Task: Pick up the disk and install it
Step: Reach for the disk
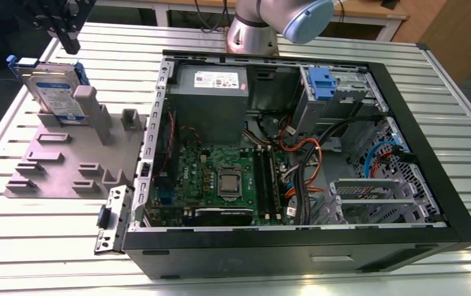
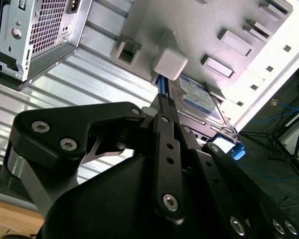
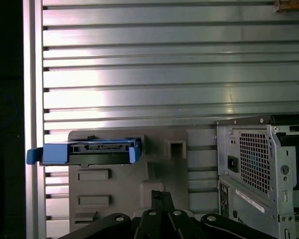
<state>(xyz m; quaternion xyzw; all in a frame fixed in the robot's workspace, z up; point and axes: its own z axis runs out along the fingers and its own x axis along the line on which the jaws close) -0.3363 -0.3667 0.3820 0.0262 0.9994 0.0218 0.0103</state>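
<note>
The disk (image 1: 55, 89) stands on edge in a slot at the far end of a grey holder plate (image 1: 63, 166), at the exterior view's left. It is silver with a white-and-blue label and a blue bracket round it. My gripper (image 1: 70, 48) hangs above it, a little apart, its dark fingers together and holding nothing. In the first wrist view the disk (image 3: 87, 152) shows edge-on, off to one side of the fingertips (image 3: 160, 195). In the second wrist view the disk (image 2: 197, 97) lies just past the finger (image 2: 164, 119).
An open black computer case (image 1: 301, 246) lies on the slatted metal table (image 1: 433, 86), with motherboard, cables and grey power supply (image 1: 211, 92) exposed. A drive bay with a blue latch (image 1: 322, 83) sits at its far side. The arm's base (image 1: 252, 31) stands behind the case.
</note>
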